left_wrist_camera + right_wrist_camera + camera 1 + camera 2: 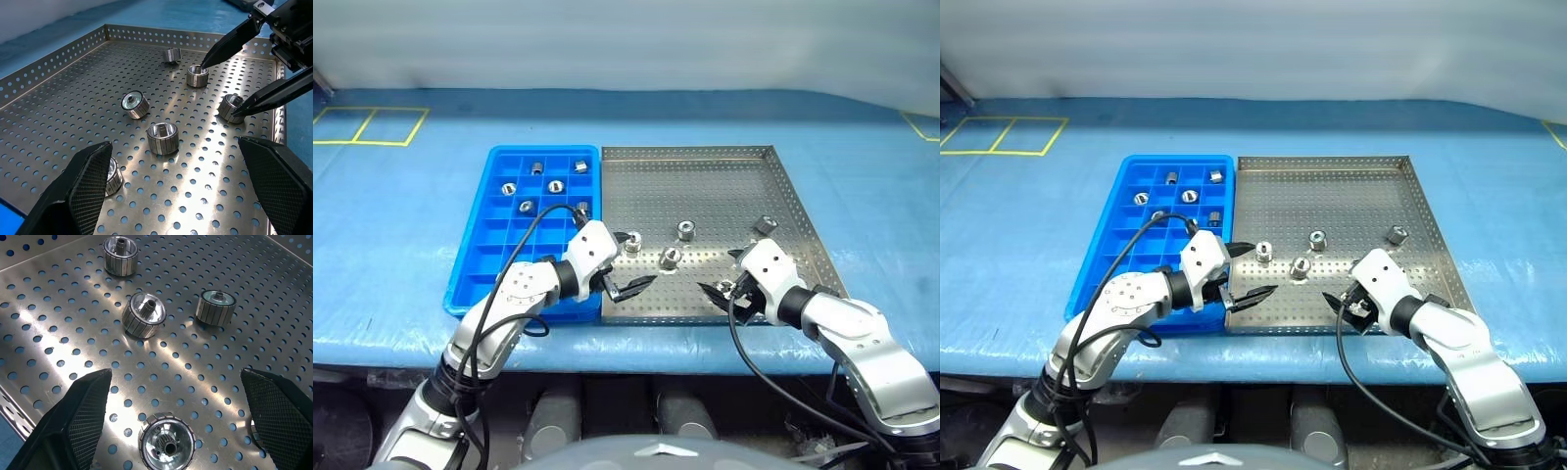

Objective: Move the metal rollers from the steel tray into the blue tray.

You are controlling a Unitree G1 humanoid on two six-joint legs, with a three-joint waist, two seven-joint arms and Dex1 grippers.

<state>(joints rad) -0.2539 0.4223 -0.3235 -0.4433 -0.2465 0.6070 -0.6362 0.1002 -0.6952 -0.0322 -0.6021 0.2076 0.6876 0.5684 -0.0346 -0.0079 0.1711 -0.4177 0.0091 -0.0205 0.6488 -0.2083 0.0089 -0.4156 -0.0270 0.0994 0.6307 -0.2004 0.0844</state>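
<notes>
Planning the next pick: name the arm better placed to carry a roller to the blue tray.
Left. The open left gripper hovers by a roller at the steel tray edge that adjoins the blue tray. The right gripper is farther away.

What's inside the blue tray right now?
Six small metal rollers sit in separate squares at the far end of the blue tray. The left gripper and its arm cover the tray's near corner.
</notes>
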